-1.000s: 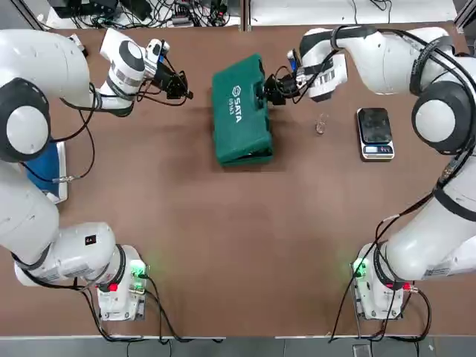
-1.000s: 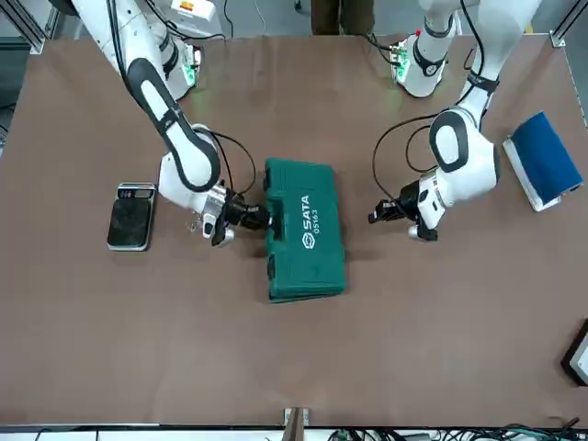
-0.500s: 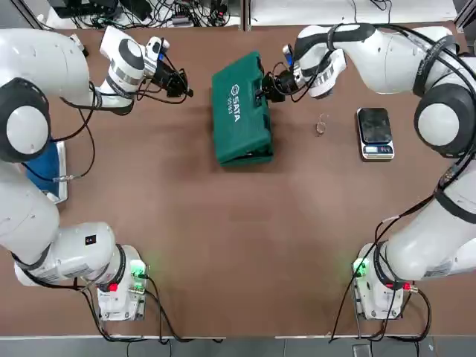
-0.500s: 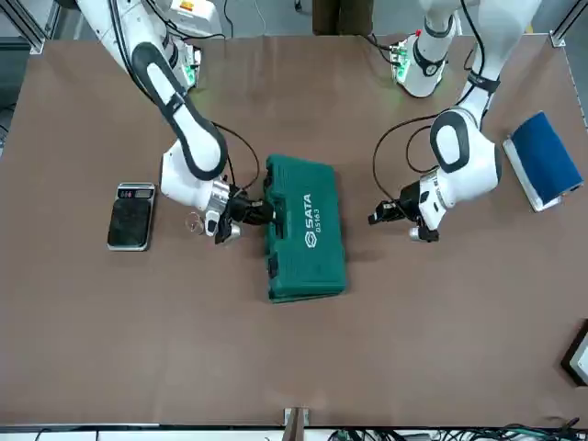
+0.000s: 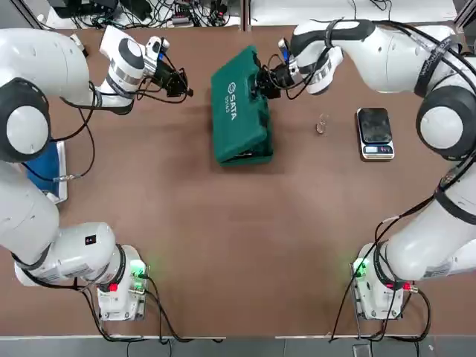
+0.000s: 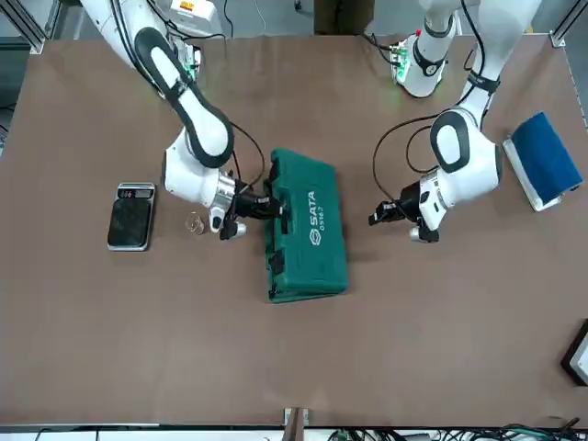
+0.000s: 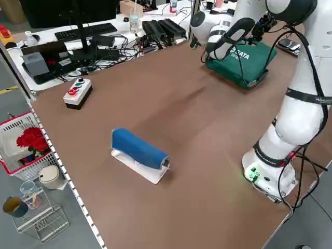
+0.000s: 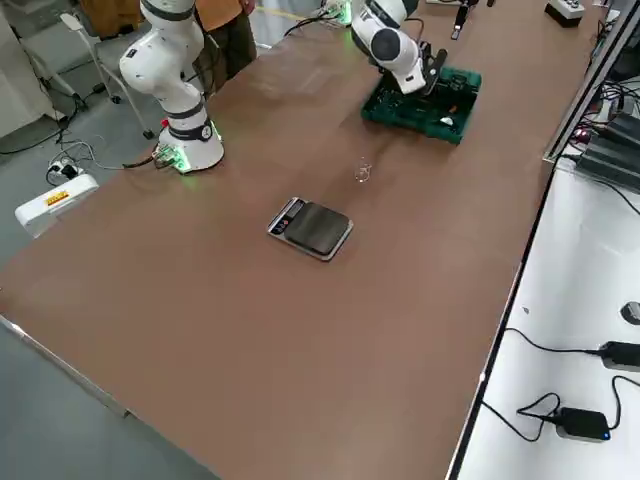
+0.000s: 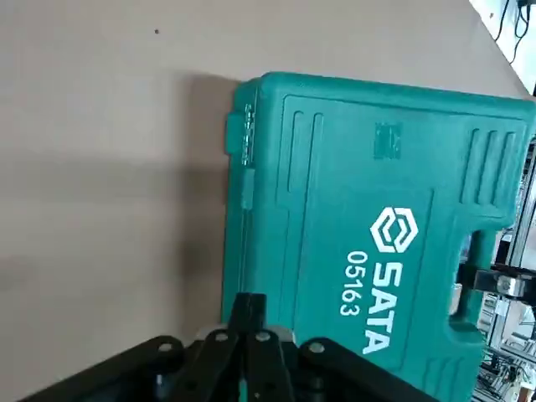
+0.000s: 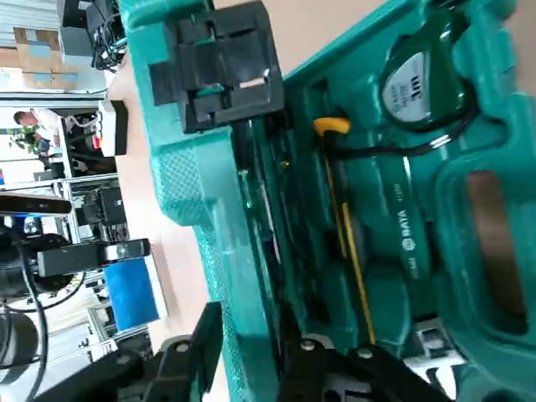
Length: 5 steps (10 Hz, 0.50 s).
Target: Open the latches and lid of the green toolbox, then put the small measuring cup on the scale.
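Working from the robot's bases outward in the top view, the near half of the table is bare brown cloth; the action sits far across it. The toolbox (image 5: pixel 240 106) lies at about 12 o'clock from the table's middle, its lid (image 6: pixel 312 225) tilted up along the handle edge, which suggests the latches (image 10: pixel 226 63) are already undone (one dark clasp hangs loose in the right wrist view, with tools showing in the gap beneath). The right gripper (image 5: pixel 262 80) is at that raised edge, at roughly 1 o'clock from the box's centre, its jaws partly closed on the lid's rim so the rim is pinched between the fingers; I judge it is placed there to swing the lid over on its hinge. The cup (image 5: pixel 321 125) stands apart from that gripper, at about 4 o'clock from it, and the scale (image 5: pixel 375 132) lies just beyond the cup at 3 o'clock, neither touched yet. The left gripper (image 5: pixel 178 87) hangs clear of the box at its 9 o'clock, fingers closed on nothing, probably parked there to stay out of the lid's way
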Tool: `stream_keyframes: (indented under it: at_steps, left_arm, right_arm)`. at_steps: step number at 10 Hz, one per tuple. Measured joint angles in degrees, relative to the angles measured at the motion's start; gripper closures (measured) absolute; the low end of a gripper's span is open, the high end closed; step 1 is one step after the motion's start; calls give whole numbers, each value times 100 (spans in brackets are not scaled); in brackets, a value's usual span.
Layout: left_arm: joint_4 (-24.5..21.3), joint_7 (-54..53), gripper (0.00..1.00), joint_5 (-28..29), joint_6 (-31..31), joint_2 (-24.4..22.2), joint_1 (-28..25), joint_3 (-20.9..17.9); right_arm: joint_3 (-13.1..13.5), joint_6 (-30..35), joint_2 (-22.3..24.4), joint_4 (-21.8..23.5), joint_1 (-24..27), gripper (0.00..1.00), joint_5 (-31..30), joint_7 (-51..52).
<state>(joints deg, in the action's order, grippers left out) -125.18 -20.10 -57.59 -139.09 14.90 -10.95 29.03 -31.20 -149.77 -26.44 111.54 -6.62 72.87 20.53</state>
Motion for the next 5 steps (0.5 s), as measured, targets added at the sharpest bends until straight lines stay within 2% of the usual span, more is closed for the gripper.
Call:
stream_keyframes:
  at_steps: [2, 5]
  left_arm:
    - [2, 0, 99, 0, 0, 0, 0, 0]
    - [36, 0, 99, 0, 53, -1, -47, 0]
  right_arm:
    - [-87, -2, 96, -40, -22, 65, -99, -306]
    - [-154, 5, 149, -133, -52, 65, -575, -905]
